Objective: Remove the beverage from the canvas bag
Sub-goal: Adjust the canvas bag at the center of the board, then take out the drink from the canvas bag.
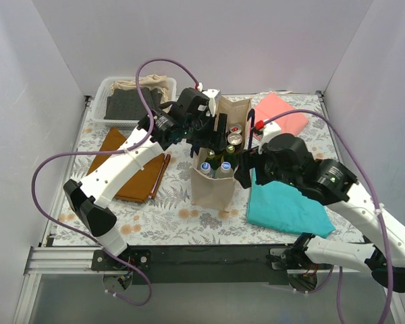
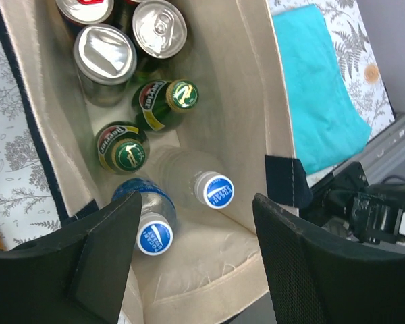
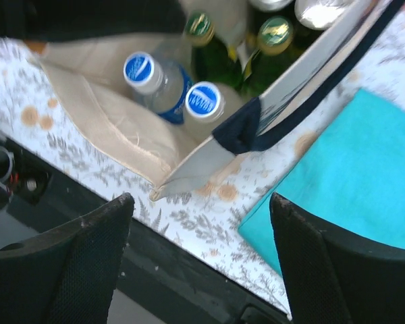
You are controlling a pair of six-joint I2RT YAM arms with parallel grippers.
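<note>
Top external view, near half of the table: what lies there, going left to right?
brown cloth → canvas bag → teal cloth

The floral table (image 1: 169, 202) is carrying the bag (image 1: 212, 190), which is standing upright right under the left fingers (image 2: 74, 263) and just left of the right fingers (image 3: 337, 263). A teal cloth (image 1: 283, 206) is lying flat beneath the right fingers, with a pink cloth (image 1: 280, 115) lying beyond them. A brown cloth (image 1: 113, 145) is lying left of the left fingers, and a white basket (image 1: 100, 94) is sitting farther out, beyond it.
</note>
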